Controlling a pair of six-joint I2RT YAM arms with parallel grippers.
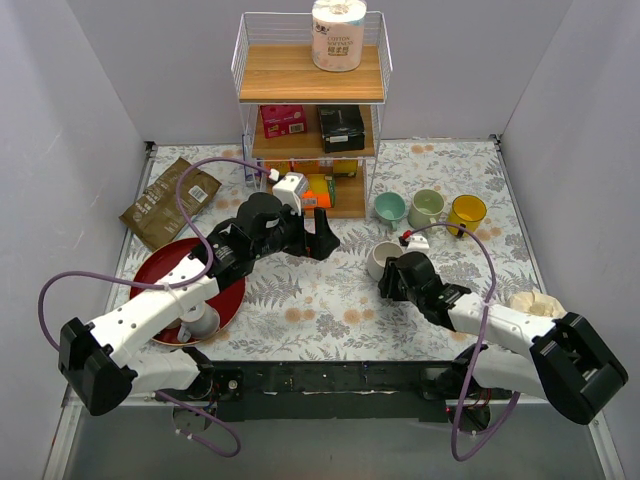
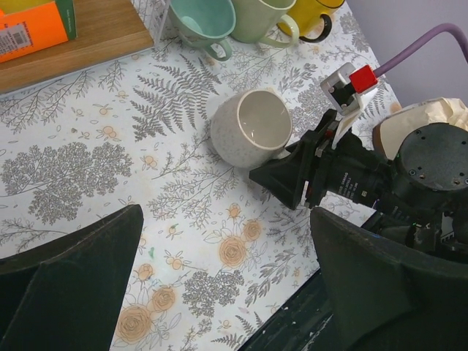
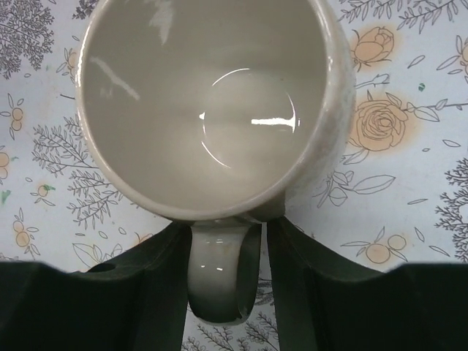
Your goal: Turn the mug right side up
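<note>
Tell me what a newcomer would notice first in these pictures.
The white mug stands upright on the flowered cloth, right of centre, the right gripper straddling its handle. Beyond it three coloured mugs line up beside the wooden shelf, and the left gripper hangs wide open nearby.

Floral table (image 1: pixel 320 300): white mug (image 1: pixel 382 259), red plate (image 1: pixel 155 270), rack (image 1: pixel 290 75).

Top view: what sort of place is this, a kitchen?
Probably a lab test booth dressed up as a kitchen corner: plain grey walls box in a floral tablecloth, a wire shelf holds a paper roll, and two robot arms are bolted at the near edge.
</note>
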